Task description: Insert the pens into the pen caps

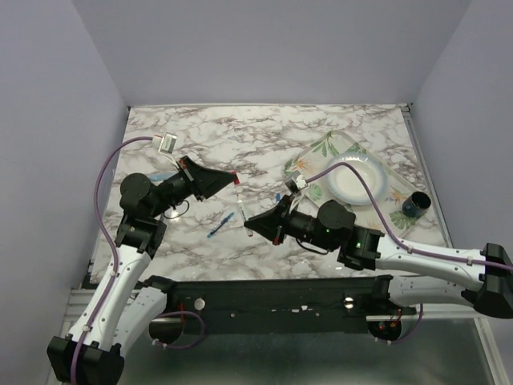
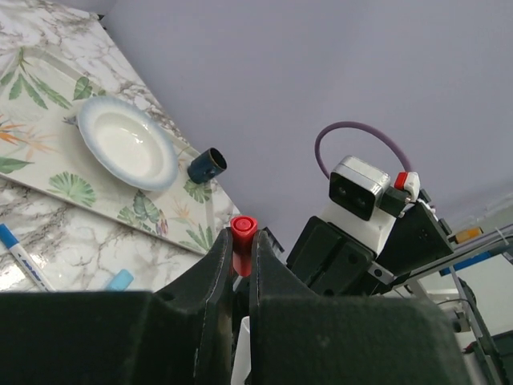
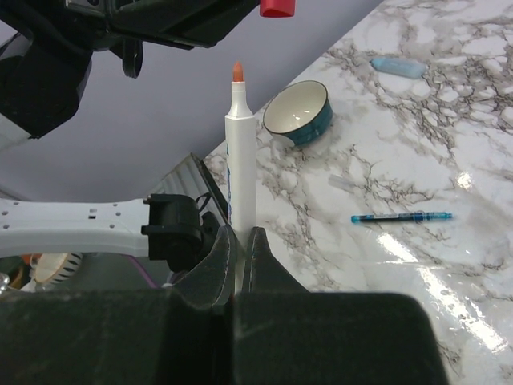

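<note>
Pinching a red cap [image 2: 243,230], left gripper [image 2: 240,257] faces right gripper [image 3: 238,249], which clamps a white pen [image 3: 240,160]. Teal bowl [image 3: 298,111] and blue pen [image 3: 401,216] lie beyond it, right of the tip.

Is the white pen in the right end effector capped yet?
Uncapped. The white plastic pen shows a bare orange-red tip; the stubby red cap sits apart above it, in the left end effector.

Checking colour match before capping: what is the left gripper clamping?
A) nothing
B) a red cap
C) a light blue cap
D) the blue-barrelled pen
B: in the left wrist view the red cap sticks up, pinched in the left gripper.
</note>
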Robot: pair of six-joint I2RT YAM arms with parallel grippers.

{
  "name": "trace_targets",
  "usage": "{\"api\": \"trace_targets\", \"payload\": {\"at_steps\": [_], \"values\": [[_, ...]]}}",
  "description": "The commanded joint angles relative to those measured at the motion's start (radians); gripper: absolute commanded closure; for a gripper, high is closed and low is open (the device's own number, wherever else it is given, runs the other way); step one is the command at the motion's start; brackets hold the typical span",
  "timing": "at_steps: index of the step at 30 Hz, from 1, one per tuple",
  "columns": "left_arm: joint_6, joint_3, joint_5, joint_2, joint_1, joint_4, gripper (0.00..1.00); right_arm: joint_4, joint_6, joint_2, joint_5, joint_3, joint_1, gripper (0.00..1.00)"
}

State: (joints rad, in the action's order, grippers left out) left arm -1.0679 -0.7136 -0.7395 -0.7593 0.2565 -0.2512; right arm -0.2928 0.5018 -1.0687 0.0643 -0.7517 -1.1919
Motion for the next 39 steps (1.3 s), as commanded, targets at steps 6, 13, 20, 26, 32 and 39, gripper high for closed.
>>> {"api": "trace_targets", "payload": {"at_steps": [6,13,20,26,32,39], "values": [[0.008,0.026,-0.040,0.026,0.000,0.000,1.00,-0.003,0.001,-0.036,0.045,-0.064,-0.006,0.99],[0.020,0.025,-0.031,0.032,0.000,0.023,1.00,0.009,0.006,-0.045,0.045,-0.064,-0.006,0.99],[0.040,0.002,-0.003,0.034,0.000,0.059,1.00,0.009,0.024,-0.053,0.043,-0.051,-0.005,0.99],[0.065,-0.009,0.012,0.041,0.000,0.096,1.00,0.011,0.024,-0.040,0.060,-0.048,-0.006,0.99],[0.065,-0.014,0.034,0.054,0.000,0.115,1.00,0.017,0.035,-0.048,0.057,-0.037,-0.006,0.99],[0.060,-0.021,0.045,0.054,0.000,0.118,1.00,0.024,0.043,-0.051,0.065,-0.037,-0.006,0.99]]}}
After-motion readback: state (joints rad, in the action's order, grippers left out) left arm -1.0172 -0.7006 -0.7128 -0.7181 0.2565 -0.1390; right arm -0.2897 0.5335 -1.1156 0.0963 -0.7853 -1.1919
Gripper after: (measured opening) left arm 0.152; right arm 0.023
